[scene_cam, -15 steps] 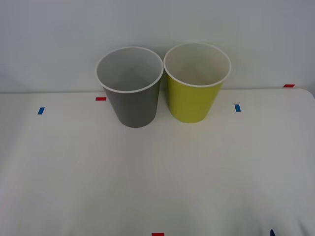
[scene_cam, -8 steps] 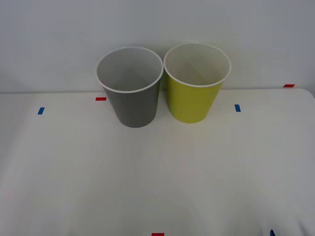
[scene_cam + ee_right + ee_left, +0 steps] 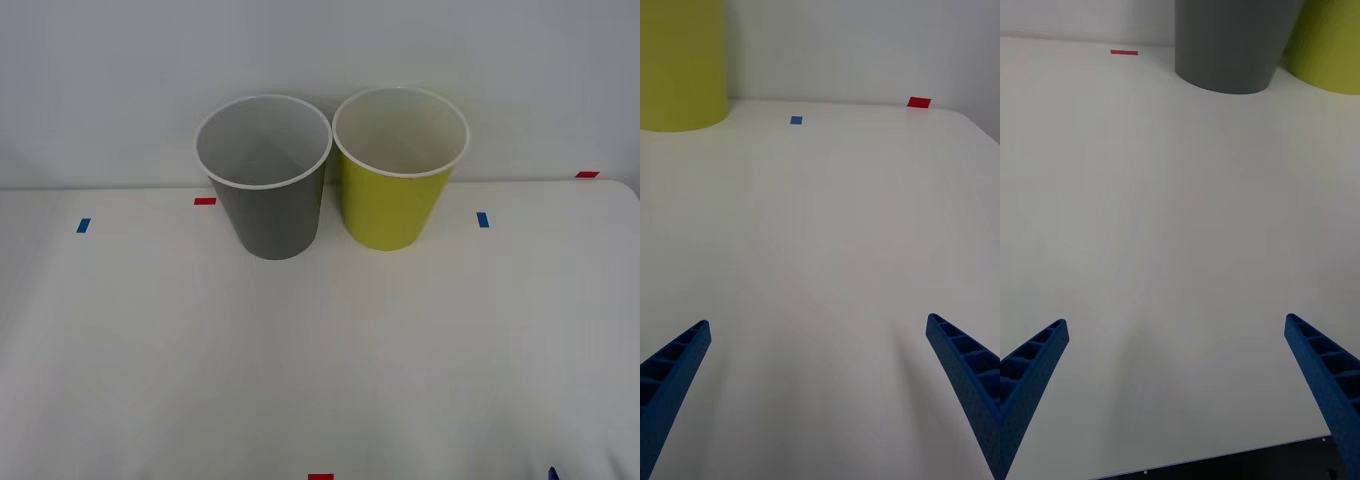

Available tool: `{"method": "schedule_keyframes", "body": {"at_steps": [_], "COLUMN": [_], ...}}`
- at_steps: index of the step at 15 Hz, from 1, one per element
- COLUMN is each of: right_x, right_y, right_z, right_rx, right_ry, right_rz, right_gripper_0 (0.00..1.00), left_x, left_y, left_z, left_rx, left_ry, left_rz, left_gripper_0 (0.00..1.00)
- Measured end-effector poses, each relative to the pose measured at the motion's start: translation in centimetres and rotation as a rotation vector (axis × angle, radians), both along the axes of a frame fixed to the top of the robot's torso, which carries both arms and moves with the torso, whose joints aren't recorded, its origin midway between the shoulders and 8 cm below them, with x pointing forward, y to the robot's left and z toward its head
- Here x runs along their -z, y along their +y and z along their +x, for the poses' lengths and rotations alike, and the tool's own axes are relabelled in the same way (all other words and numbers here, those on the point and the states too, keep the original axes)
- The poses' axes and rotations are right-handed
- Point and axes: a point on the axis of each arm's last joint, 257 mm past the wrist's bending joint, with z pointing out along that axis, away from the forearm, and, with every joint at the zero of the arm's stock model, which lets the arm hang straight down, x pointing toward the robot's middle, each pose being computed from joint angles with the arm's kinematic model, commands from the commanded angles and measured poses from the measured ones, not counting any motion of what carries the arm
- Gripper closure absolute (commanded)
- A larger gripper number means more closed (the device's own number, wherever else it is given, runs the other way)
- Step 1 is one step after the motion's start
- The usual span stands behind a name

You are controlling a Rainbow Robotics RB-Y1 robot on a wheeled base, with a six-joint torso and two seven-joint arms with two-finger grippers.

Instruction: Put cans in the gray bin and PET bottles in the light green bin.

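Observation:
The gray bin and the light green bin stand upright side by side at the table's far edge, gray on the left, both showing pale insides with nothing visible in them. The cans and PET bottles are out of view. My left gripper hovers open over bare table near the front edge, with the gray bin ahead of it. My right gripper is also open over bare table, and the light green bin stands ahead of it to one side. Neither gripper holds anything.
The white table carries small tape marks: blue and red on the left, blue and red on the right, red at the front edge. A pale wall rises behind the bins.

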Motion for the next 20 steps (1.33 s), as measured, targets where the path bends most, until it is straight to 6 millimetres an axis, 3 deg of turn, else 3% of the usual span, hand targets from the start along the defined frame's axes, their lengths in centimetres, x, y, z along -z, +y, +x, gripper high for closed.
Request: {"method": "schedule_keyframes", "body": {"at_steps": [20], "right_x": [0.0], "right_y": [0.0], "right_z": [0.0], "right_rx": [0.0], "right_ry": [0.0], "right_rz": [0.0], "right_gripper_0": [0.0], "left_x": [0.0], "left_y": [0.0], "left_z": [0.0], "left_rx": [0.0], "left_ry": [0.0], "left_rz": [0.0], "left_gripper_0": [0.0]}}
